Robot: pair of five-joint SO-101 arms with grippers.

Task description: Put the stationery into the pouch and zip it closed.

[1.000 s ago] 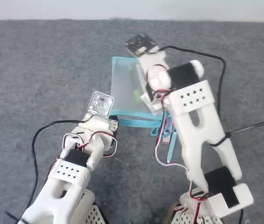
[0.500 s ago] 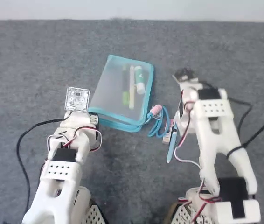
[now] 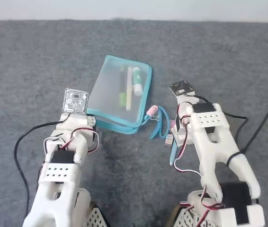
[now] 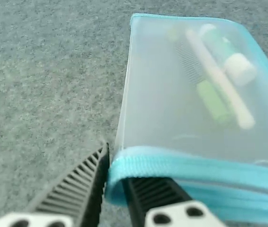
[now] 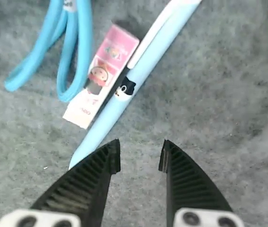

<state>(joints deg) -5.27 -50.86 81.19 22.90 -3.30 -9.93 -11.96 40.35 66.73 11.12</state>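
Note:
The translucent pouch (image 3: 120, 94) with teal trim lies mid-table, holding pens and a glue stick (image 4: 228, 54). My left gripper (image 4: 115, 182) is shut on the pouch's teal edge (image 4: 181, 165) at its near-left corner, which also shows in the high view (image 3: 96, 124). A pink zipper pull (image 3: 151, 112) and a blue strap (image 3: 158, 125) trail from the pouch's near-right corner. Beside the strap lie a pink eraser (image 5: 101, 75) and a light blue pen (image 5: 138, 75). My right gripper (image 5: 138, 153) hangs open just above the carpet, close to the pen's lower end and touching nothing.
Grey carpet (image 3: 39, 61) covers the table, with open room left of and beyond the pouch. Black cables (image 3: 262, 123) run along the right side. Both arm bases stand at the near edge.
The right arm has pulled back from over the pouch to the pen and eraser. The left gripper has drawn the pouch's corner leftward, turning the pouch.

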